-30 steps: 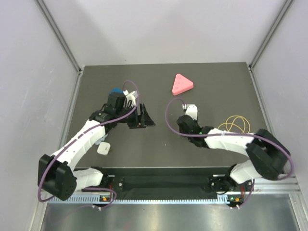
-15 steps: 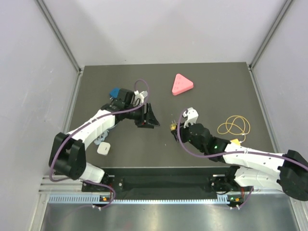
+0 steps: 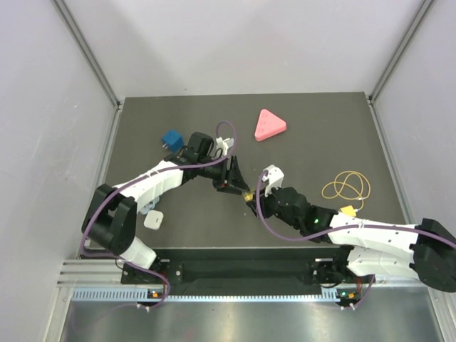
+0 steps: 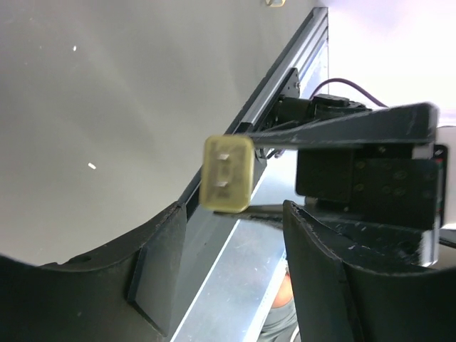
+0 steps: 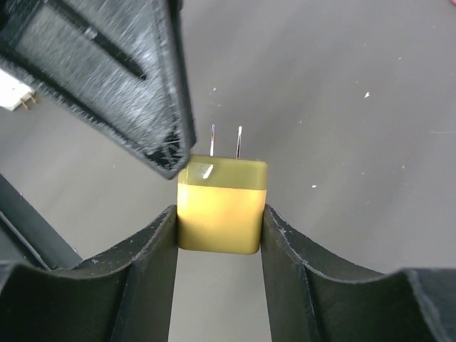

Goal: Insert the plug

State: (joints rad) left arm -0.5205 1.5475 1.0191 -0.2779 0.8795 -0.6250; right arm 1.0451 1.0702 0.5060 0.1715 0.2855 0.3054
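A yellow two-pronged plug (image 5: 221,206) is clamped between the fingers of my right gripper (image 5: 219,214), prongs pointing away from the wrist. In the top view the plug (image 3: 249,195) hangs above the table middle, in my right gripper (image 3: 251,199). My left gripper (image 3: 239,184) is open and empty, with its fingertips right at the plug. In the left wrist view the plug (image 4: 228,173) floats just beyond the open left gripper (image 4: 235,217). One left finger (image 5: 135,85) shows beside the prongs in the right wrist view. A pink triangular block (image 3: 269,125) lies at the back.
A blue block (image 3: 171,137) sits at the back left. A small white piece (image 3: 154,219) lies near the left front. A yellow looped cord (image 3: 347,187) and a small yellow piece (image 3: 347,209) lie at the right.
My left gripper swung right, away from the blue block, toward the table middle. My right gripper came left with the plug. The two now meet tip to tip.
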